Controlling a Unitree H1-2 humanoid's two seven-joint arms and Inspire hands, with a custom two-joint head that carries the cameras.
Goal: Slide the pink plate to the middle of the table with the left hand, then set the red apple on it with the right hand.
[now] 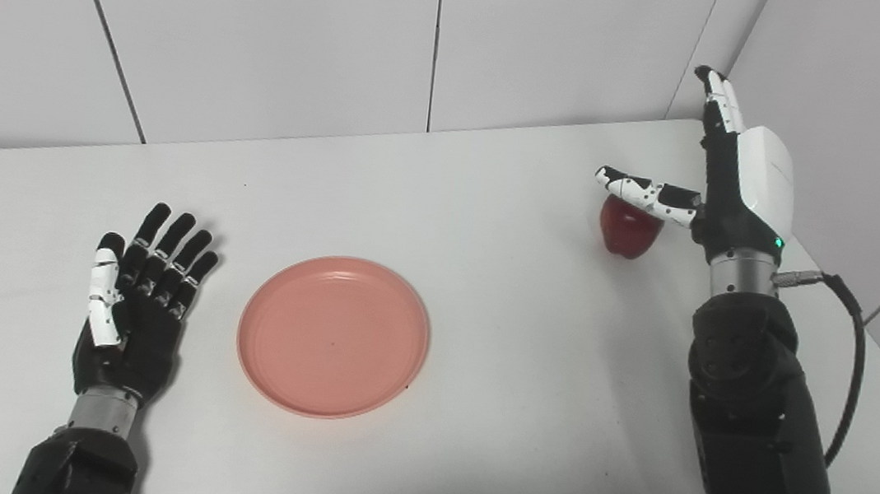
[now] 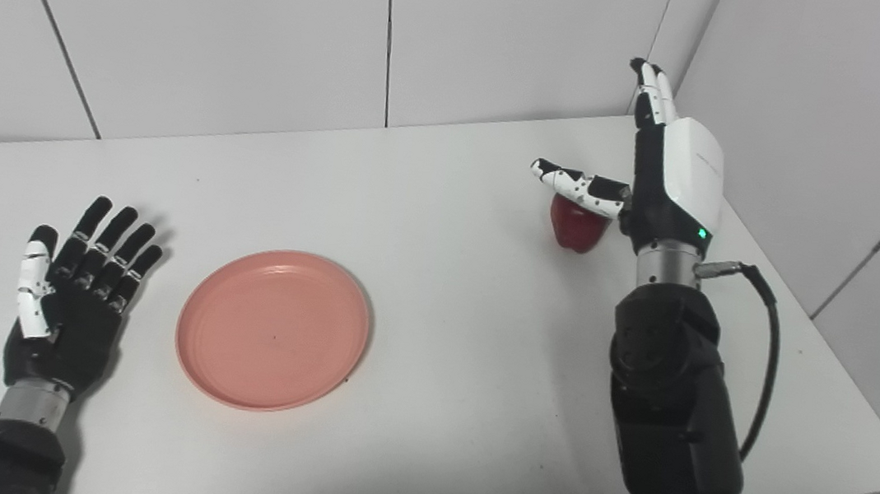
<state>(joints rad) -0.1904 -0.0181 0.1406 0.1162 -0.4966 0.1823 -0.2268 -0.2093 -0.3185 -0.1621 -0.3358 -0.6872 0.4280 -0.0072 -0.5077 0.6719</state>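
I read the table (image 1: 495, 203) first: white, smooth, its far right corner close behind the fruit. The pink plate (image 1: 333, 336) lies flat near the middle, shallow-rimmed, matte. My left hand (image 1: 135, 303) rests beside it, palm up, fingers spread, holding nothing. My right hand (image 1: 734, 177) stands edge-on just beside the red apple (image 1: 629, 229) — fingers straight, thumb extended over the fruit, not closed on it. Risk: the apple is glossy and rounded — an off-centre closure could roll it toward the table edge.
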